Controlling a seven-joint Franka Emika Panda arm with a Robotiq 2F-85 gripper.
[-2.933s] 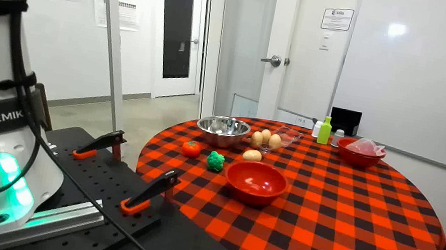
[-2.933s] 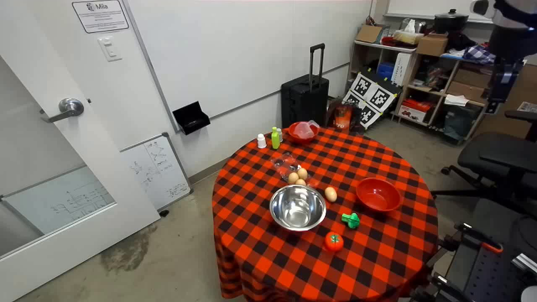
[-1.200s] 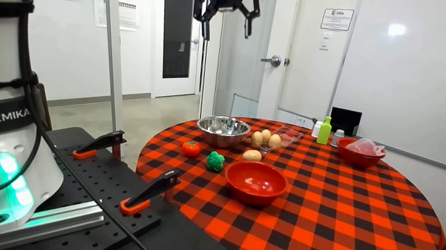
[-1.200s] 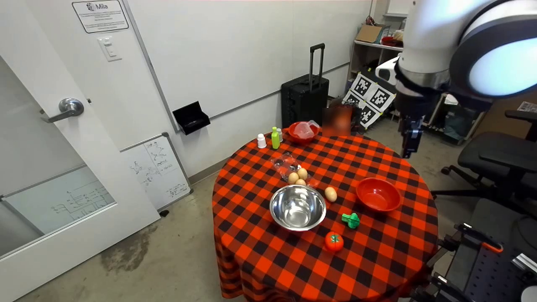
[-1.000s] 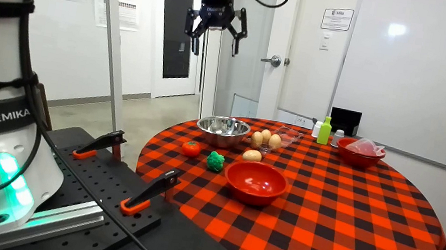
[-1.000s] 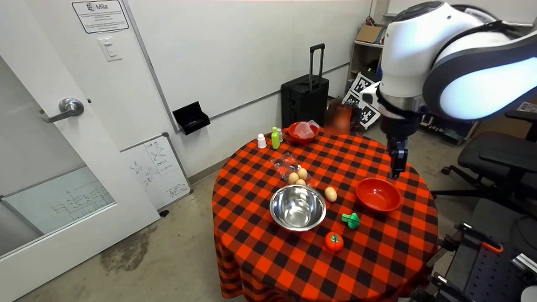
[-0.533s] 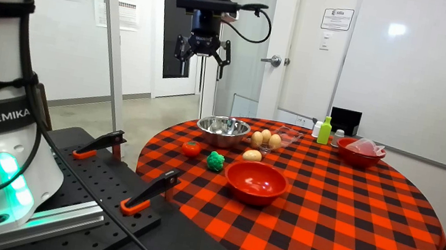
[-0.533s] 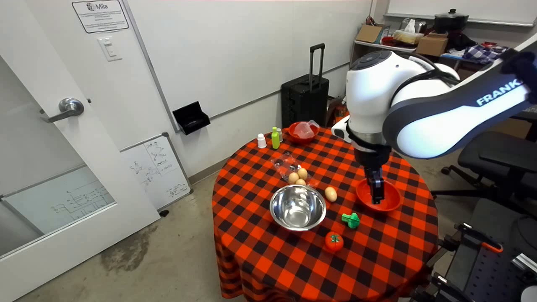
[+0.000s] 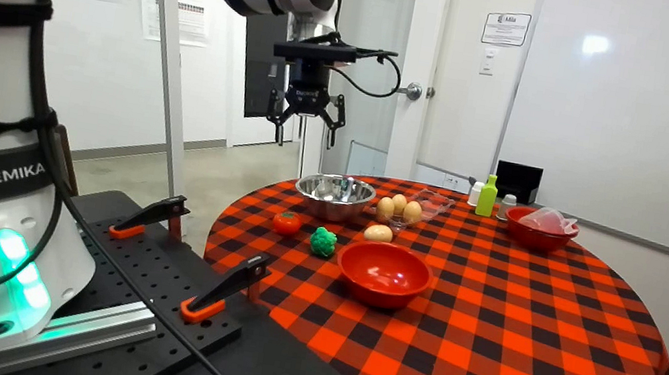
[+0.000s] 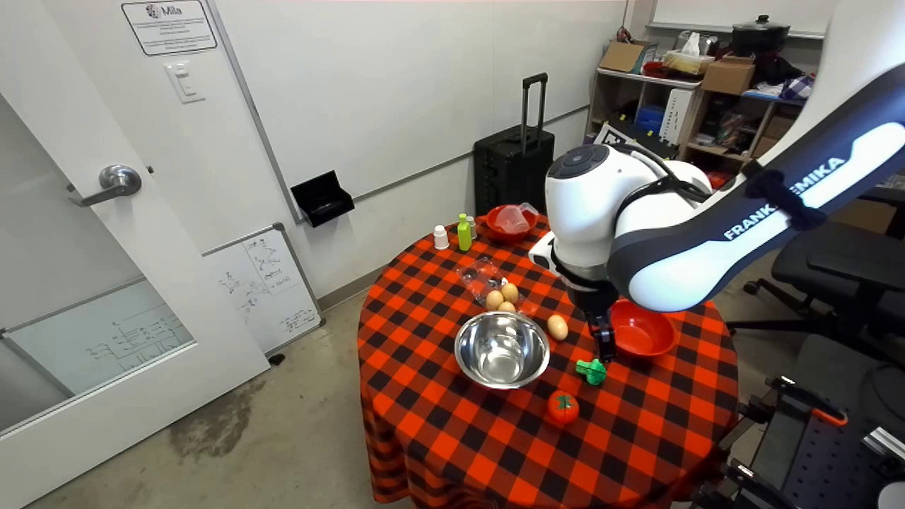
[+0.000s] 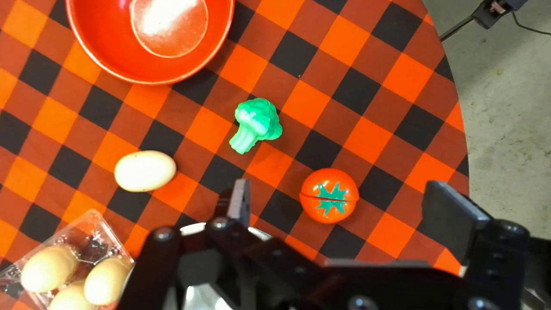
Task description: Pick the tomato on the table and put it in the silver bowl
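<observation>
On cloth (image 9: 527, 325): one tomato (image 10: 563, 412), one silver bowl (image 9: 333, 209), two red bowls (image 9: 381, 292); pincer (image 9: 304, 143) gaping above.

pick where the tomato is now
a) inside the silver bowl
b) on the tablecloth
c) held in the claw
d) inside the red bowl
b, since both exterior views show the tomato resting on the checked tablecloth, outside the silver bowl, while the open claw hangs higher, apart from it.

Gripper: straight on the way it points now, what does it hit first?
Probably the green broccoli, or the tablecloth between it and the tomato: the gripper points roughly down, open, above that area. Depth is unclear, so the tomato can't be ruled out.
</observation>
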